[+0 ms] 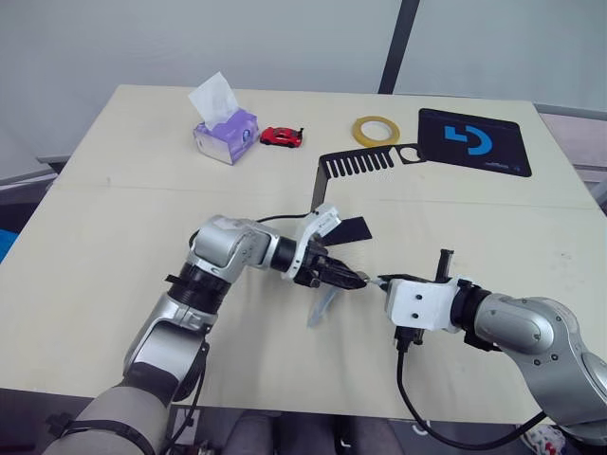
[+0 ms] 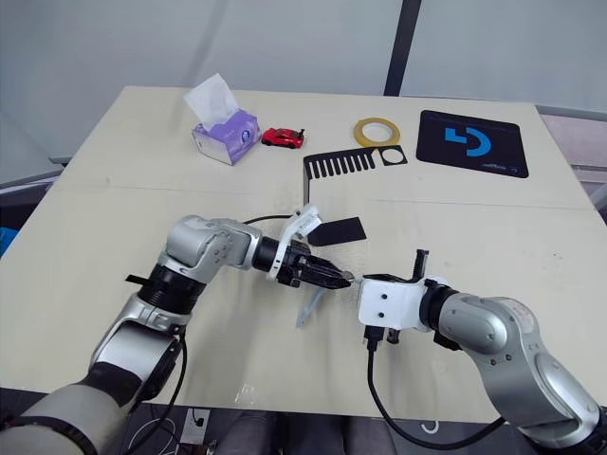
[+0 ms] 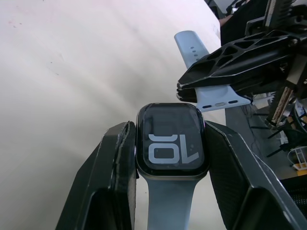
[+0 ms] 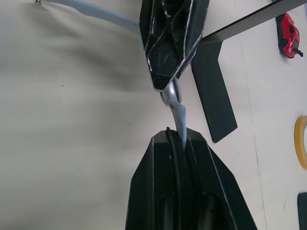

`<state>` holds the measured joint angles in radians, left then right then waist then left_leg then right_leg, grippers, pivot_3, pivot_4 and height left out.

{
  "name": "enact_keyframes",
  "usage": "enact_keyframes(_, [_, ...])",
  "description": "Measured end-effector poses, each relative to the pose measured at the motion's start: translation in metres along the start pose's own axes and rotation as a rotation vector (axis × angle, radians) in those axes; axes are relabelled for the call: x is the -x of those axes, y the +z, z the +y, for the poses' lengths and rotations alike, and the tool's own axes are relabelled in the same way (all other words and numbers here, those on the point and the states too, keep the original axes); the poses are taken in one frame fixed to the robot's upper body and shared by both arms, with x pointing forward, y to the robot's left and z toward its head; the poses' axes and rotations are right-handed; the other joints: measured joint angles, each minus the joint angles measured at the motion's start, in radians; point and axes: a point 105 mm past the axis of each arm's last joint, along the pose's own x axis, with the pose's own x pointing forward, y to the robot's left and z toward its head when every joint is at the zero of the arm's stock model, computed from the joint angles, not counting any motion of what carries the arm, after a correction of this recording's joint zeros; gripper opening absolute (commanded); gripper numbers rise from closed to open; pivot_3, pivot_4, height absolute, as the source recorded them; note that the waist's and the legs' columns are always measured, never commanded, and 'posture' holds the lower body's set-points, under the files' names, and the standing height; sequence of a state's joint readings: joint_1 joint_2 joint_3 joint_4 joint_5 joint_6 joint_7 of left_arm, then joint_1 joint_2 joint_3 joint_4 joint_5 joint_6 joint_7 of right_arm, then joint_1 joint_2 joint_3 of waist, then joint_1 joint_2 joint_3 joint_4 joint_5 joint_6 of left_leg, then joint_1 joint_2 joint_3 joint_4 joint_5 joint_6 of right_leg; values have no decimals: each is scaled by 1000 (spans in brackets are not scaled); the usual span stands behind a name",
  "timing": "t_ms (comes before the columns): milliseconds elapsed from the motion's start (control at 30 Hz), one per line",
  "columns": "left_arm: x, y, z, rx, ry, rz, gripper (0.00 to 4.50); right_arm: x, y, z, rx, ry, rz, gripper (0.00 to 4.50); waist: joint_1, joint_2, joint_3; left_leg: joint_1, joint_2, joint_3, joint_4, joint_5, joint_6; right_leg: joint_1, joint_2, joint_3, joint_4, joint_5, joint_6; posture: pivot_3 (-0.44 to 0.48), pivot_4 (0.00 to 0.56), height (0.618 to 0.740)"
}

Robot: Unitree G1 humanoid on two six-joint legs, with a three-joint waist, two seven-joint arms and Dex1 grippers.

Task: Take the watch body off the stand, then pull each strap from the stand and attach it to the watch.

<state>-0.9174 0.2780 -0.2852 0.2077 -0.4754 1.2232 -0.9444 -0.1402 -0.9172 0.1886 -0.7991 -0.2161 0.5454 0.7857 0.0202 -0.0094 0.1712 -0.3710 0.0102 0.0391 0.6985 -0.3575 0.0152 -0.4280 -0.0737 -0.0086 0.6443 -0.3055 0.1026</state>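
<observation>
My left gripper is shut on the watch body, whose dark screen shows white digits. One pale strap is joined to the body and hangs down toward the table. My right gripper is shut on the second strap, whose free end meets the watch body's edge. The two grippers stand tip to tip near the table's front middle. Just behind them is the black stand, its comb-slotted arm bare and its foot flat on the table.
At the back of the table are a purple tissue box, a red toy car, a yellow tape roll and a black mat with a blue logo. The pale tabletop spreads to the left.
</observation>
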Motion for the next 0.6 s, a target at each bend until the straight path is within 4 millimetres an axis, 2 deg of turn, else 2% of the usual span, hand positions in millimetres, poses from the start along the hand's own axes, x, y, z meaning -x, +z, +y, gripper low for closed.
enact_keyframes(600, [-3, 2, -2, 21, 1, -13, 1698, 0, -1, 1, -6, 1, 5, 0, 0, 0, 0, 0, 0, 0, 0, 0, 0, 0, 0, 0, 0, 0, 0, 0, 150, 738])
